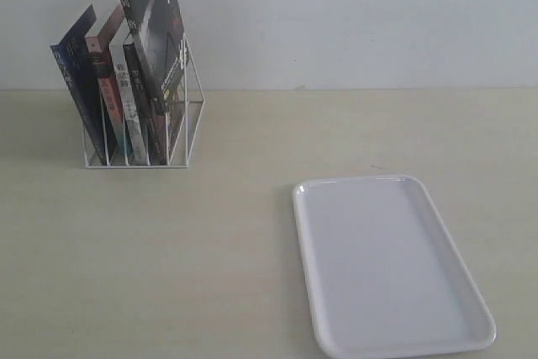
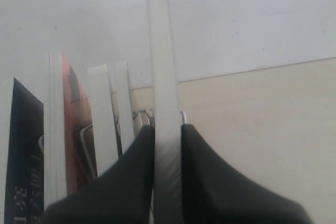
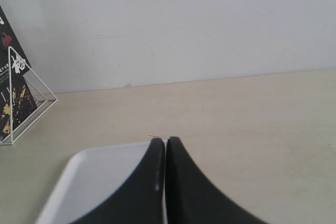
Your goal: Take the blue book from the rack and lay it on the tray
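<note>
The white wire rack [image 1: 192, 111] stands at the back left with several books in it. Leaning in its leftmost slot is the blue book [image 1: 74, 81], and no gripper touches it. My left gripper [image 2: 167, 129] is shut on the top edge of a black-and-grey book [image 1: 155, 31], whose white page edge [image 2: 161, 66] runs between the fingers. That book is tilted and stands higher than the others, with its lower end still among the rack's wires. The white tray [image 1: 387, 266] lies bare at the front right. My right gripper [image 3: 166, 142] is shut, holds nothing, and hovers over the tray's corner [image 3: 89, 177].
A pink-red-spined book [image 1: 105, 81] and another dark book [image 1: 134, 111] fill the middle slots. The red cover [image 2: 73, 124] and a dark blue cover [image 2: 23, 156] show beside the left fingers. The rack's end [image 3: 26, 98] shows in the right wrist view. A white wall backs the beige table [image 1: 210, 233].
</note>
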Controlling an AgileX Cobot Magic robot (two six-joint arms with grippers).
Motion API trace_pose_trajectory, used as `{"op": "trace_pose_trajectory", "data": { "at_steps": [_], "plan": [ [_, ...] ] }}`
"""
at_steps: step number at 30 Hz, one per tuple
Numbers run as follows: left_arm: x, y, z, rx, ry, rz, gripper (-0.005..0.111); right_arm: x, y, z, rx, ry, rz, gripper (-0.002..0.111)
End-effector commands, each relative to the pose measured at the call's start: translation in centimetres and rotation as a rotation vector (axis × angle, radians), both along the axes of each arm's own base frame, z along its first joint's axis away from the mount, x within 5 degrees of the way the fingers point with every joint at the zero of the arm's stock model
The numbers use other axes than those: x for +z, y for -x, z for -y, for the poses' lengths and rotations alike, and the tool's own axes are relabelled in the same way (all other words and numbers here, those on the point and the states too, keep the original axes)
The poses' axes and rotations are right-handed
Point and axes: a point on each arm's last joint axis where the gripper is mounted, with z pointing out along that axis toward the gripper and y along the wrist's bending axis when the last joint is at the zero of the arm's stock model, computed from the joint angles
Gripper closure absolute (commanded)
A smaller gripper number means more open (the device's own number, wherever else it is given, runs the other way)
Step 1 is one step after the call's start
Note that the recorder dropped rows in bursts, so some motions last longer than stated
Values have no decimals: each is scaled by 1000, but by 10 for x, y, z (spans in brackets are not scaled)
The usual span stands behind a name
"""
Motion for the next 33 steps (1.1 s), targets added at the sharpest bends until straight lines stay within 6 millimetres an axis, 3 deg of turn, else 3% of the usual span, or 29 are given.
{"op": "trace_pose_trajectory", "data": {
  "at_steps": [1, 7, 18, 33],
  "plan": [
    [23, 8, -2, -2, 26, 71, 102, 1, 0, 0, -3, 2, 14, 108],
    [26, 9, -2, -3, 36, 76, 102, 1, 0, 0, -3, 2, 14, 108],
    [10, -1, 4, -9, 66, 50, 102, 1, 0, 0, -3, 3, 14, 108],
    [-37, -25, 12, -12, 41, -11, 102, 1, 0, 0, -3, 3, 14, 108]
  ]
}}
